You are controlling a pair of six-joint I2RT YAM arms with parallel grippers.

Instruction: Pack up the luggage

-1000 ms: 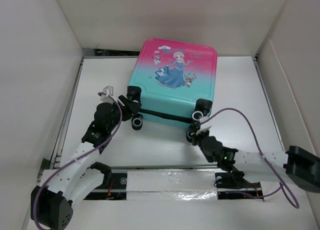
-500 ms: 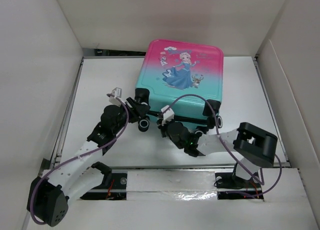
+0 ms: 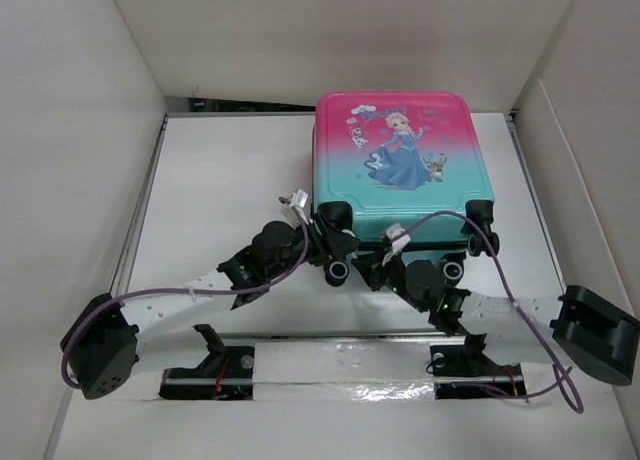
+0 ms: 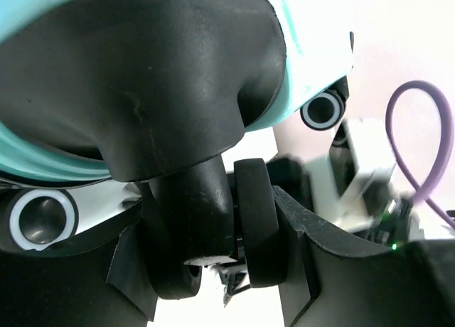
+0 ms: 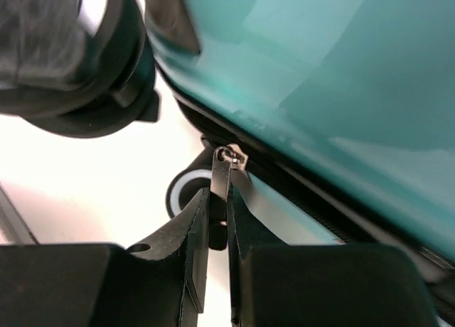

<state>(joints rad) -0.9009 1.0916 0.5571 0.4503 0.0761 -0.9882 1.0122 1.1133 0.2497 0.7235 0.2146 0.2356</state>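
Both grippers work the near edge of the closed luggage (image 3: 400,150).
The left gripper (image 3: 325,245) clamps a black wheel (image 4: 256,224); the right gripper (image 5: 217,213) pinches the zipper pull (image 5: 220,172).

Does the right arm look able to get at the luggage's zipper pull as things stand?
Probably yes: the right gripper is shut on the zipper pull at the near edge of the luggage, nothing between them. The left gripper, clamped on a wheel, sits aside.

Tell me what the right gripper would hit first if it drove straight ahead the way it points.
Shut on the zipper pull, the right gripper points into the luggage; it would probably meet the black zipper trim just past the pull first.
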